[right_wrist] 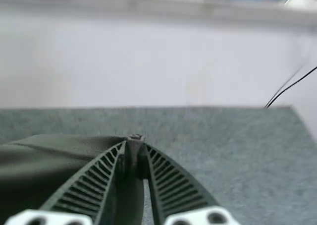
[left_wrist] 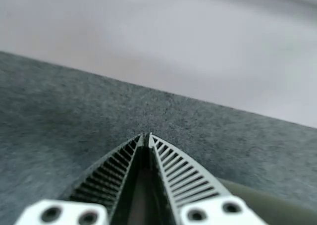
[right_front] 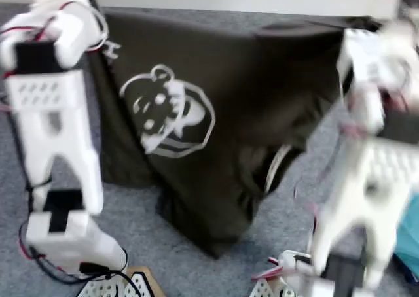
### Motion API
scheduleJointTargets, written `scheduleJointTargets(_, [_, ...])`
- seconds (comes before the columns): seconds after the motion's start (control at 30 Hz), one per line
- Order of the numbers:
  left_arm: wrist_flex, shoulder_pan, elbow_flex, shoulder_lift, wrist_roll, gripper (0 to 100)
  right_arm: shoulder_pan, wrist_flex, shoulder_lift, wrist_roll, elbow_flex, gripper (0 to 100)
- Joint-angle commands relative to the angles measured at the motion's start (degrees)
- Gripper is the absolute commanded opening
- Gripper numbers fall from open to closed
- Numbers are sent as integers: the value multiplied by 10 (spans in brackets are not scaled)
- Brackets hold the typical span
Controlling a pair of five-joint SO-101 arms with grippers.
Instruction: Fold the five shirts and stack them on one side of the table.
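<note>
- A dark shirt (right_front: 262,101) hangs in the air over the grey table (right_front: 131,212), stretched between the two arms. Its white print (right_front: 167,110) is in view and its lower edge is bunched in folds.
- The left gripper (left_wrist: 145,138) is clenched, fingertips meeting. Dark cloth of the shirt (left_wrist: 262,202) shows just beside it, at the far left corner of the garment.
- The right gripper (right_wrist: 134,145) is clamped on the shirt's (right_wrist: 54,160) opposite far corner, a nub of fabric poking past its tips.
- Both pincers point toward the table's far edge, where a white wall (right_wrist: 148,61) stands beyond it.
</note>
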Motion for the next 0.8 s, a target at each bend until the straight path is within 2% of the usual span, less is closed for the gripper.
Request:
scheduleJointTargets(0.0, [-126, -4, 9, 96, -5, 6, -3, -114, 124, 8, -5, 7])
scheduleJointTargets(0.1, [-203, 7, 9, 184, -17, 7, -2, -183, 239, 8, -21, 7])
scheduleJointTargets(0.2, [-258, 24, 8, 253, -85, 7, -2, -227, 344, 9, -62, 7])
scheduleJointTargets(0.37, [-262, 43, -15, 300, -106, 43, 0, -229, 480, 8, -179, 39])
scheduleJointTargets(0.5, [-177, 50, -65, 300, -40, 137, 0, -131, 516, -16, -278, 177])
scheduleJointTargets(0.57, [-113, 55, -114, 300, -25, 150, -2, -53, 513, -34, -334, 180])
scheduleJointTargets(0.77, [133, 59, -298, 301, -25, 103, -5, 182, 503, -48, -506, 180])
